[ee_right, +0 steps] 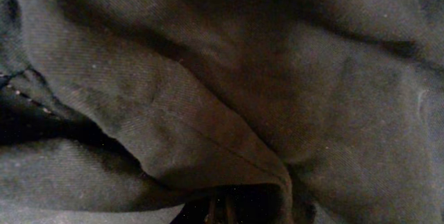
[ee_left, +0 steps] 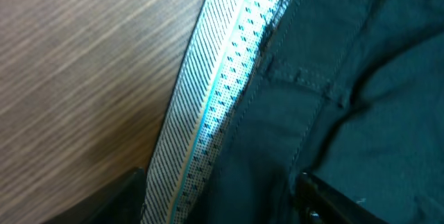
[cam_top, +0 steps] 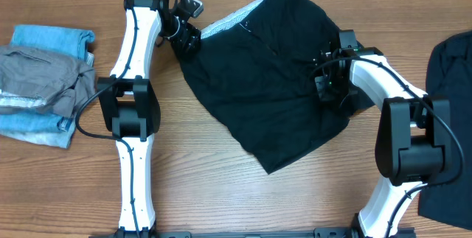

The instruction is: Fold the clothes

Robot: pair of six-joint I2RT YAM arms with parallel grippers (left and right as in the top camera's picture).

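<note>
The clothes [cam_top: 273, 83] are black shorts spread across the middle of the table, with the whitish waistband lining [cam_top: 232, 18] turned up at the far left corner. My left gripper [cam_top: 186, 40] sits at that corner. In the left wrist view my left gripper [ee_left: 222, 203] is open, its dark fingers [ee_left: 114, 200] wide apart, and the patterned lining [ee_left: 208, 120] lies loose between them. My right gripper [cam_top: 330, 83] rests on the shorts' right edge. In the right wrist view my right gripper [ee_right: 222, 213] is shut, with a fold of the black fabric [ee_right: 208, 113] bunched over its tips.
A pile of folded blue and grey garments [cam_top: 44, 83] lies at the left edge of the wooden table [cam_top: 221, 186]. Another black garment [cam_top: 450, 76] lies along the right edge, close behind my right arm.
</note>
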